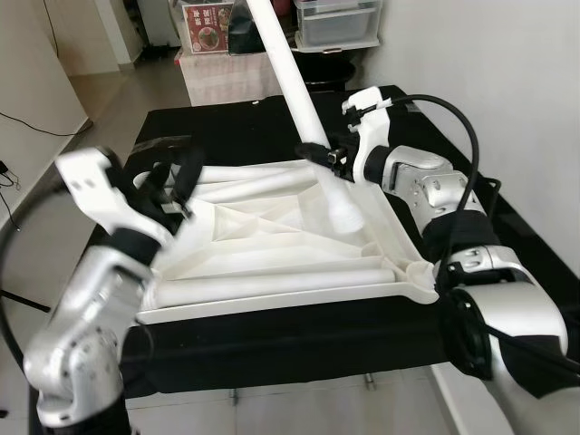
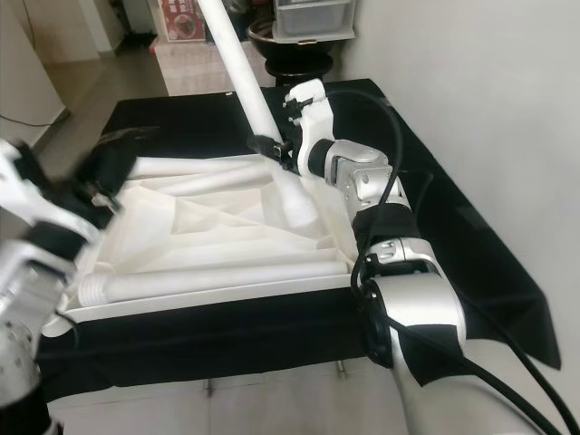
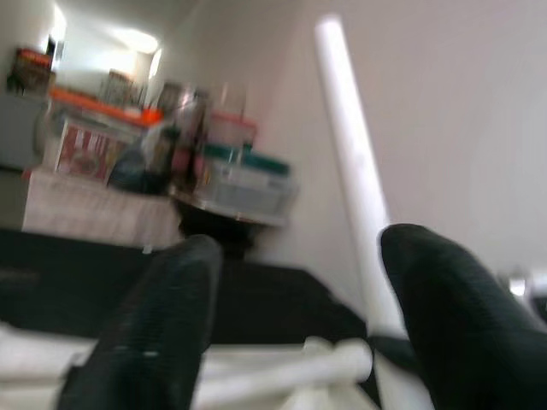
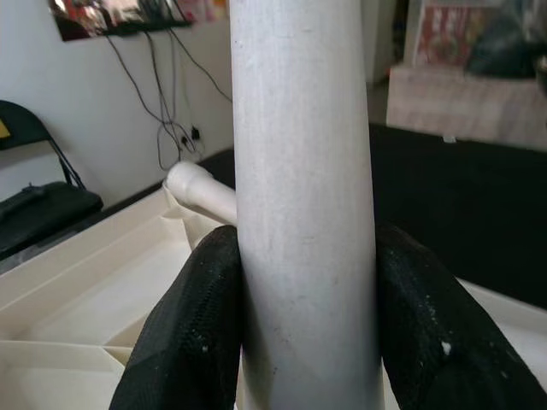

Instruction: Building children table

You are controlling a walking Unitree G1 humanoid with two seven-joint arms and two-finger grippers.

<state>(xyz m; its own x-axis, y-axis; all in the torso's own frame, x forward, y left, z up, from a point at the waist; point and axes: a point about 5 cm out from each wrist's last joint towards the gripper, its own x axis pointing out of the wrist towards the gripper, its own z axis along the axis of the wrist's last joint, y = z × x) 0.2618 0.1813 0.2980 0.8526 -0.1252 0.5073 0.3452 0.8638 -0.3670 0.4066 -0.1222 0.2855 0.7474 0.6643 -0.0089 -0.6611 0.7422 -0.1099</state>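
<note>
lying upside down on black worktop (image 1: 227,122): white tabletop (image 1: 272,249), ribs facing up. right gripper (image 4: 299,333) pinching white leg tube (image 1: 294,77) between both fingers (image 4: 192,333), tube leaning up and away over tabletop's far right corner. left gripper (image 3: 295,316) hovering at tabletop's left edge, fingers spread, gripping nothing. second leg tube (image 1: 299,276) resting along near rim.
</note>
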